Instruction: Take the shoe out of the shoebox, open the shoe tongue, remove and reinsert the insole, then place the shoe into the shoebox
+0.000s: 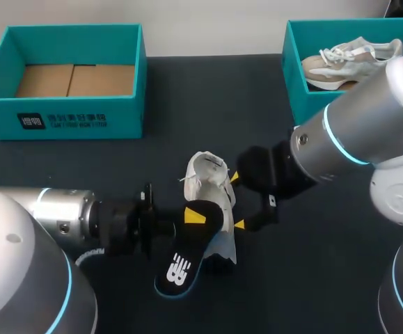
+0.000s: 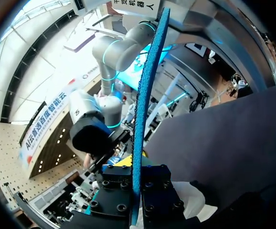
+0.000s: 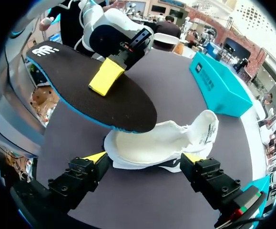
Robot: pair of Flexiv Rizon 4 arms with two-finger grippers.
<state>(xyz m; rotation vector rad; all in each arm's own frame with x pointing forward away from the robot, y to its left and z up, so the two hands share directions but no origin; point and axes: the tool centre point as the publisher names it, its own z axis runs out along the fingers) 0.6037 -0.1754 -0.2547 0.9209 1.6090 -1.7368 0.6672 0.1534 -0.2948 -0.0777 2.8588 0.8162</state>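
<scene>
Currently the insole [image 1: 180,268] is clamped in the left pincer [image 1: 195,217], toe end just above the shoe [image 3: 166,140]; the shoe is gripped on both sides by the right pincer [image 3: 145,160], on the counter [image 1: 312,278]. For reinsertion, the toe end should be angled down into the opening, with the shoe braced firmly.

Insole [image 1: 187,247] — black top face, white logo, blue rim and blue textured underside. Shoe [image 1: 211,181]: white upper, cream interior. Left gripper [image 1: 194,217] and right gripper [image 1: 236,201]: black bodies, bright yellow tips. Surface [image 1: 312,278]: plain dark charcoal. Left shoebox [image 1: 124,118]: teal walls, black print, brown cardboard floor. Right shoebox [image 1: 295,76]: teal. Second shoe [image 1: 347,62] — beige and off-white.
</scene>
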